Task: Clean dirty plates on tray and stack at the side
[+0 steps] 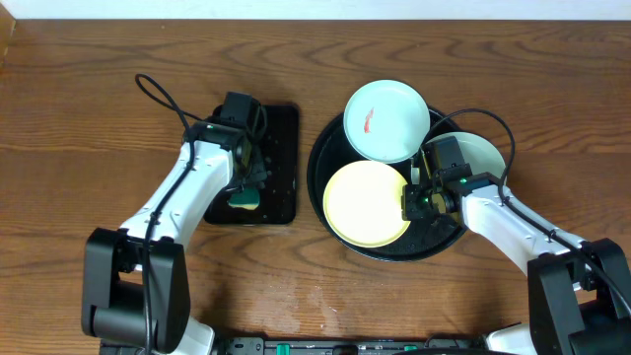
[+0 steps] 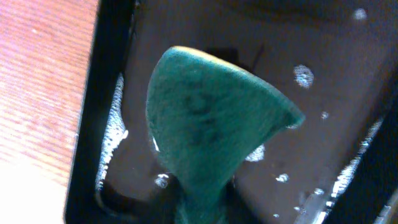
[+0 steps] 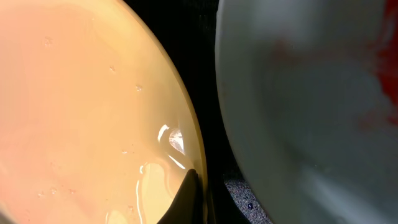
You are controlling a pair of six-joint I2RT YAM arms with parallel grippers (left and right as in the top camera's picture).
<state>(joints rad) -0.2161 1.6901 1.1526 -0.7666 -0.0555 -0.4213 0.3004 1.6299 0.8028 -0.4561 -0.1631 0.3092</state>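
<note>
Sponge ready, plate braced
Left fingers [image 1: 246, 181] pinch the green sponge [image 2: 211, 130] over its rectangular black tray [image 1: 283, 128]; right fingers [image 3: 186, 202], closed at the rim of the pale yellow round plate [image 1: 360, 202] on the glossy round black tray [image 1: 315, 173], probably steady it.

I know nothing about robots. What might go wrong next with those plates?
1. The right gripper seems to pinch only the rim of the pale yellow round plate, which looks wet and glossy; it may slip when lifted.
2. The pale mint-green round plate with a red smear lies close beside it, overhanging the rim of the large round black tray; a nudge might tip it off.
3. The green sponge sits among suds; it may drip on the wooden table.
</note>
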